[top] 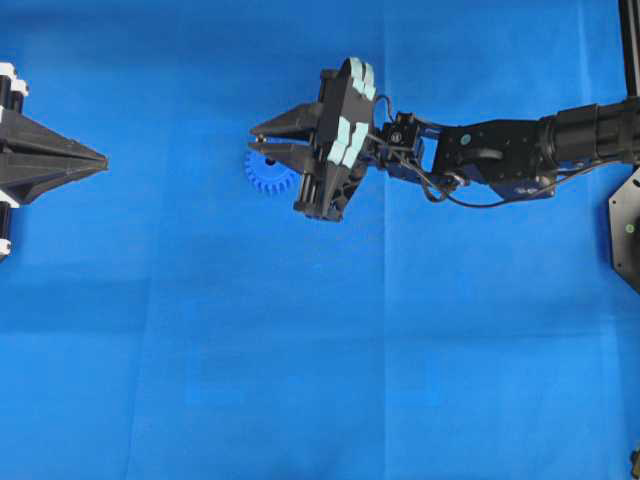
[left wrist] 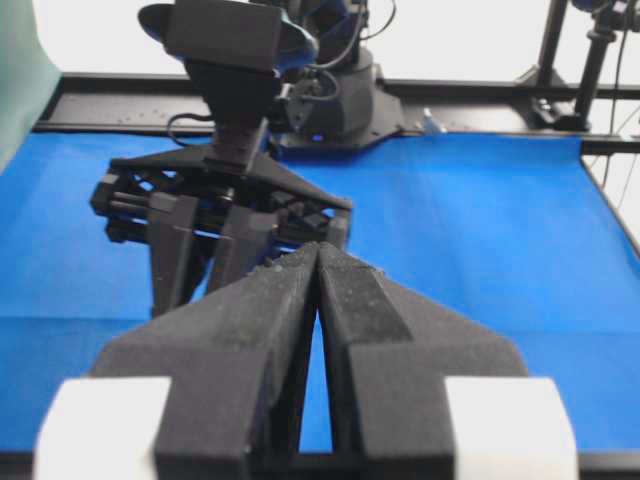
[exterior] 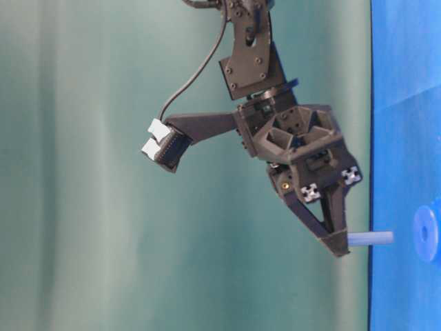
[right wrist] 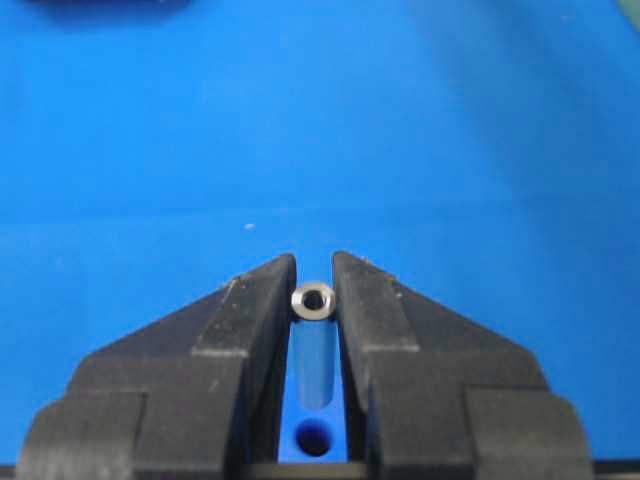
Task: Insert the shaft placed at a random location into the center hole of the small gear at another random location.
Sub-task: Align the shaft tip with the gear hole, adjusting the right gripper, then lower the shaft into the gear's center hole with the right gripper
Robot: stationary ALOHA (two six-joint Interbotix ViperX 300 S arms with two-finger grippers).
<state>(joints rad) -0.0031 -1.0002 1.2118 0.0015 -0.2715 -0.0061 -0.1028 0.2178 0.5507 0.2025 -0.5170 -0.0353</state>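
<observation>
We read the right tool (right wrist: 314, 290) as carrying the shaft (right wrist: 313, 299) upright on purpose: in the right wrist view the pin stands end-on between the two black fingers (right wrist: 240, 310), its shiny ringed end facing the camera and its body running down toward the cloth, so that its lower end can go straight into the center hole (right wrist: 314, 438), which shows as a dark dot in the gap below. In the table-level view, which appears turned on its side, the pin juts out from the fingertips toward the blue surface, with the small gear (exterior: 427, 233) near its free end but, as far as we can tell, not yet touching it. From overhead the gear (top: 268, 173) lies flat on the counter (top: 320, 380), partly covered by the right tool, which hangs over it. That tool is clenched narrowly on the shaft, its jaws parted only by the pin's own thickness. The left tool (left wrist: 318, 255) waits at the far left of the counter, well apart from the work, its jaws pressed together and holding nothing. We judge that alignment comes next.
</observation>
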